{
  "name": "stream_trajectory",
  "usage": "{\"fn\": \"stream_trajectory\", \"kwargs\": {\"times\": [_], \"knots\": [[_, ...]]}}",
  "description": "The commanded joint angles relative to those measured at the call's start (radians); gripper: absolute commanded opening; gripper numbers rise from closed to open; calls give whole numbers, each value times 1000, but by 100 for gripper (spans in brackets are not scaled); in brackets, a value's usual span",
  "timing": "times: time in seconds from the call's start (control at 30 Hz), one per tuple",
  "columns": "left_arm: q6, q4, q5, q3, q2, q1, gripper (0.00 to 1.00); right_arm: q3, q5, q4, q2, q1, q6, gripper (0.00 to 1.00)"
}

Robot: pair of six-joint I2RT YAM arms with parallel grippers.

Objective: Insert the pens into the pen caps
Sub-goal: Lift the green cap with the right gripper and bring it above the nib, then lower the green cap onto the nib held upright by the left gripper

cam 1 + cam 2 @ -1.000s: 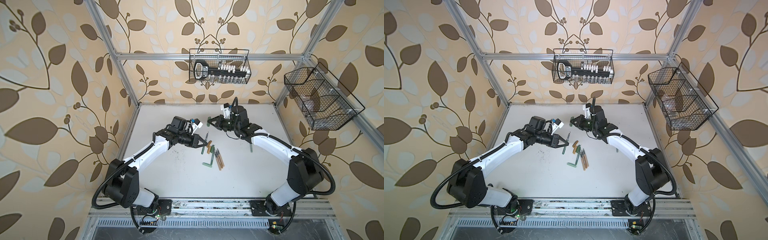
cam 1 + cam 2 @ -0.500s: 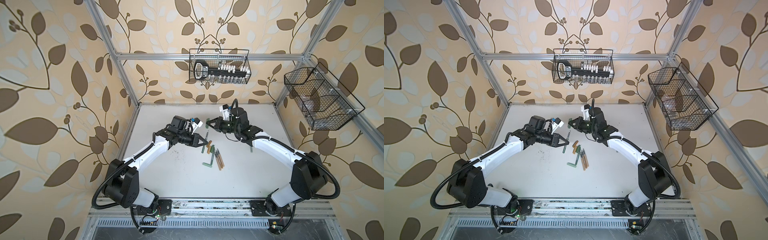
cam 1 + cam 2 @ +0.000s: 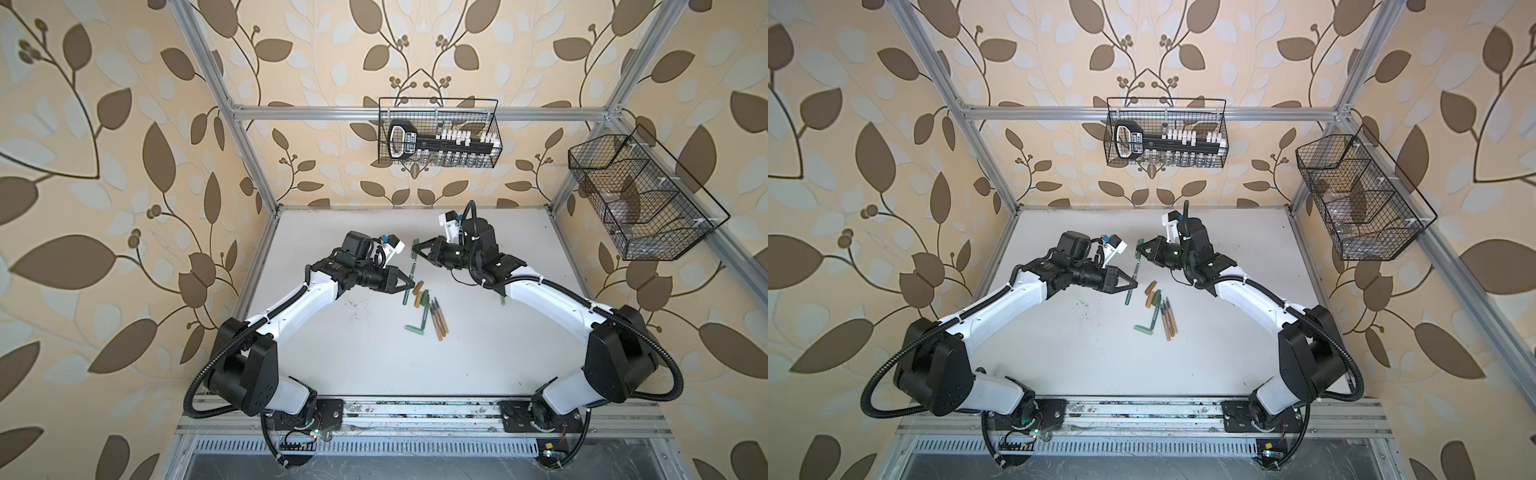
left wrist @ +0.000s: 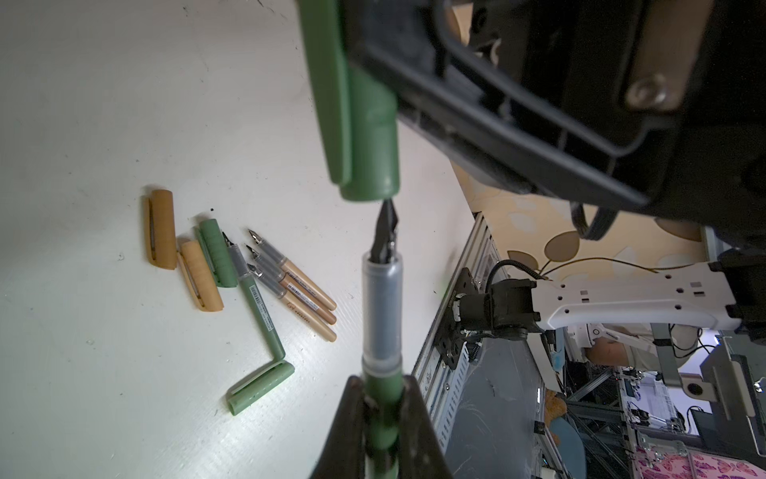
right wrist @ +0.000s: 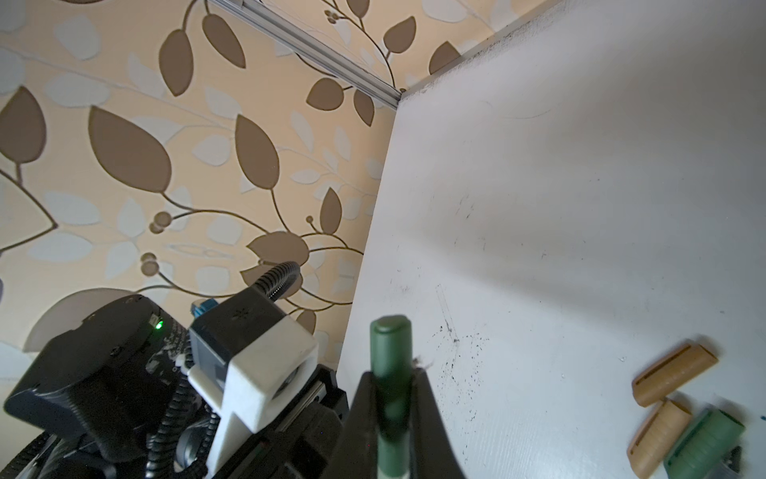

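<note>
Left hand: clamped tight on dark green pen, nib at mouth of dark green cap. Right hand: clamped on that cap. Left loose on worktop: other pens, spare caps.

Soft, even light fills my cell and both top views are sharp, though wide-angle stretch splays the frame posts toward the edges, and shadows on the white table are faint. In my left wrist view the green cap looms blurred close to the lens. In my right wrist view a broad grey shadow crosses the table.
</note>
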Motion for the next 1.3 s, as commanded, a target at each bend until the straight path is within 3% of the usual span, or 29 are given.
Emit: {"fn": "stream_trajectory", "kwargs": {"times": [0.0,1.27], "knots": [[8,24,-13,41,-4,15,0,-17,18,28,-23,6,-1,3],[3,27,56,35,-8,28,0,7,33,53,22,10,-19,3]]}}
